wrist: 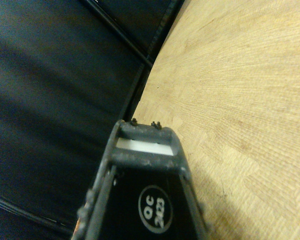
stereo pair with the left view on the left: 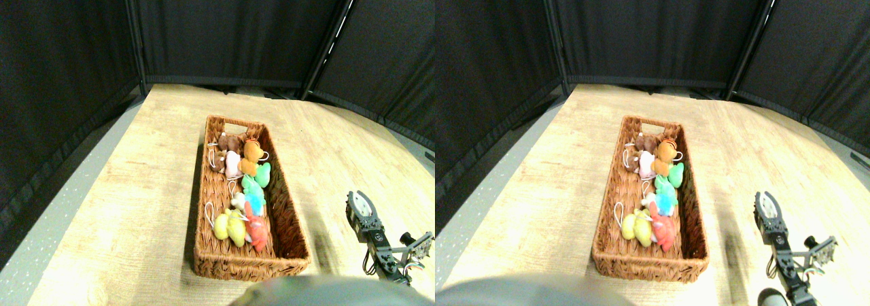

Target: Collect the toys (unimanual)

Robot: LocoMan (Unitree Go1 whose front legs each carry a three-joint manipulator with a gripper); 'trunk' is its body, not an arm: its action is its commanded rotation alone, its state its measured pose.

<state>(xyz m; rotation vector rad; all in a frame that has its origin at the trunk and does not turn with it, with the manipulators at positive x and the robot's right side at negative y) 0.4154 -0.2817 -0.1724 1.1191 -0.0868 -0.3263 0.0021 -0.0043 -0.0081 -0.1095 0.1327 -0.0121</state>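
The toys all lie inside the brown woven basket [stereo pair with the left view on the left: 248, 265] at the middle of the wooden floor. At its far end are a brown toy [stereo pair with the left view on the left: 228, 143], a pink-white one [stereo pair with the left view on the left: 232, 163] and an orange one [stereo pair with the left view on the left: 253, 155]. A green toy [stereo pair with the left view on the left: 263, 175] and a blue-white one [stereo pair with the left view on the left: 254, 196] lie in the middle. A yellow toy [stereo pair with the left view on the left: 231, 228] and a red-orange one [stereo pair with the left view on the left: 257, 231] lie at the near end. My right gripper [stereo pair with the left view on the left: 357, 198] stands to the right of the basket, apart from it, shut and holding nothing. The wrist view shows a dark jaw over bare floor.
Black curtain panels [stereo pair with the left view on the left: 224, 27] wall in the wooden floor [stereo pair with the left view on the left: 149, 183] at the back and on both sides. A grey strip [stereo pair with the left view on the left: 61, 217] runs along the floor's left edge. In the wrist view the floor [wrist: 240, 100] meets the curtain [wrist: 49, 100].
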